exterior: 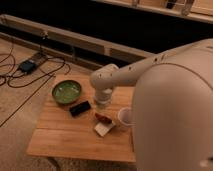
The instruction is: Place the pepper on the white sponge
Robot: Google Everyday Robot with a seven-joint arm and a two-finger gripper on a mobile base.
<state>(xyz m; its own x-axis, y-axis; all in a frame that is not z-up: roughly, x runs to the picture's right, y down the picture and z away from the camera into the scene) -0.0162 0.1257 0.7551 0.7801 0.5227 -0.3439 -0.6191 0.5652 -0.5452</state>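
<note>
Camera view, centre of the frame: the small dark-red pepper (103,118) lies on the upper edge of the whitish rectangular sponge (104,129), on the wooden table (65,135). It looks light, smooth and slippery, best pinched across its middle; the sponge looks soft. The gripper (102,103) hangs above the pepper, below the white arm (130,75) reaching in from the right; its grasp I cannot tell.

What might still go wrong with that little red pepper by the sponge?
The pepper lies along the far edge of the white sponge, partly overhanging, so it may roll onto the table. The pincer hangs above it and might nudge it if it comes down. The white cup stands close and might be knocked.
</note>
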